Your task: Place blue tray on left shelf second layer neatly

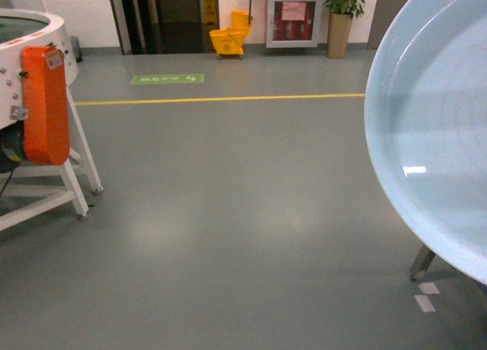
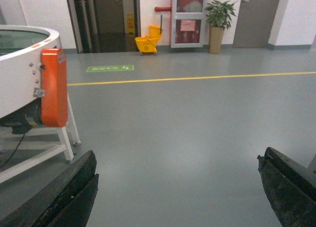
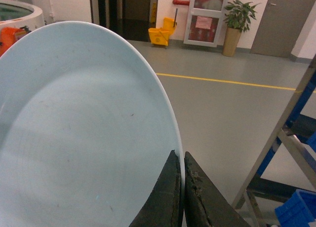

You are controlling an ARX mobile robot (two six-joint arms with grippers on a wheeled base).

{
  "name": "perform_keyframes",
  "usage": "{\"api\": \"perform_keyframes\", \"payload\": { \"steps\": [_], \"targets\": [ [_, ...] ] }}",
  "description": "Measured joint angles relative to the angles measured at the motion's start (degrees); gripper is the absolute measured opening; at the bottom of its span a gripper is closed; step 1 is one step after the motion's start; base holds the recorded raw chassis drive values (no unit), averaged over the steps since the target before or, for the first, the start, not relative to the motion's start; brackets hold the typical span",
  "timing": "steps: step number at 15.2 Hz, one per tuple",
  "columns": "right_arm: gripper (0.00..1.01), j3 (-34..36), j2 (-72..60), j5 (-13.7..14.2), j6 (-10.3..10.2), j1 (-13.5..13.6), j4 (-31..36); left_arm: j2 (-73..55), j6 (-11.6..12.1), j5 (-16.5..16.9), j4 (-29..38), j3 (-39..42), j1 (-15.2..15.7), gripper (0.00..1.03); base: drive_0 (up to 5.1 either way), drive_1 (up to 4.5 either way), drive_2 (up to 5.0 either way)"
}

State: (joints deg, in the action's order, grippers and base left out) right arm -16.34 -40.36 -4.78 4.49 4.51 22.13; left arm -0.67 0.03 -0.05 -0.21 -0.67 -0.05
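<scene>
Right gripper (image 3: 182, 187) jaws pinched tight on the rim of the blue tray (image 3: 79, 133) — held up above the grey floor (image 1: 228, 213) — while the left gripper (image 2: 177, 187) hangs wide open, holding nothing.

Even indoor lighting, soft shadows, mild glare.
Overhead light leaves pale sheens on the floor (image 1: 228, 213) and a small white highlight on the tray (image 1: 415, 170). Shadows under the white stand (image 1: 53, 190) are faint. The head view is slightly soft; the tray's near surface (image 3: 84, 138) is sharp enough to show fine specks. The dark fingers (image 2: 59, 197) at the left wrist view's lower corners are underexposed.
</scene>
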Motion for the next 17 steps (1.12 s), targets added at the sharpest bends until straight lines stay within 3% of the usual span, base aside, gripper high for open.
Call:
{"api": "perform_keyframes", "payload": {
  "steps": [17],
  "targets": [
    [0.02,0.02,-0.02,-0.11,0.02,0.04,-0.07,0.0,0.0,0.04,-0.04,0.0,0.04,0.98,3.0,-3.3,-3.3]
  ]
}}
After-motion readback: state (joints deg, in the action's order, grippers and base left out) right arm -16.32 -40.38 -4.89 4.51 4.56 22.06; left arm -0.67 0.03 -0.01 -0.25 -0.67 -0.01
